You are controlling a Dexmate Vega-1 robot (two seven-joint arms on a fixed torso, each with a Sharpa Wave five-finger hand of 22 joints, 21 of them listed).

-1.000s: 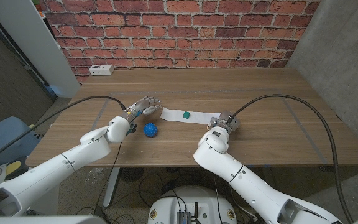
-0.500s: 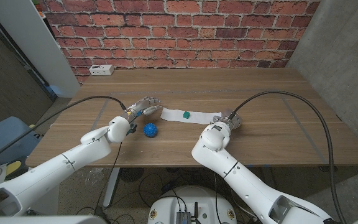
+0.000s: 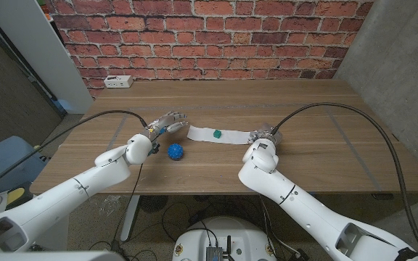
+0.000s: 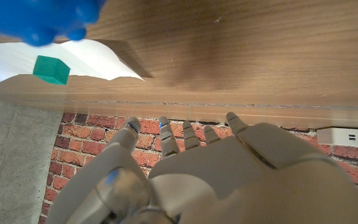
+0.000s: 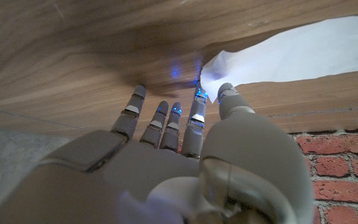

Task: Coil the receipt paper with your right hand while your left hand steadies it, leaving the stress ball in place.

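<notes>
A white receipt paper strip (image 3: 234, 135) lies flat across the table's middle, with a small green cube (image 3: 217, 134) on it. My right hand (image 3: 263, 138) is at the strip's right end; in the right wrist view its fingers (image 5: 196, 106) are stretched out and apart, their tips at the slightly lifted paper end (image 5: 291, 50). My left hand (image 3: 167, 124) is just left of the strip's other end with its fingers spread, holding nothing. The left wrist view shows that paper end (image 4: 98, 59) and the cube (image 4: 50, 69) beyond the hand (image 4: 216, 168). A blue spiky stress ball (image 3: 175, 151) sits nearer me, beside the left hand.
A white power strip (image 3: 118, 81) lies at the table's far left edge, in front of a brick wall. Black cables arc from both arms over the table. Bare wood spreads to the right of my right hand.
My right forearm has swung out to the right while its hand stays at the paper's right end. The left hand, ball, cube and paper have not moved.
</notes>
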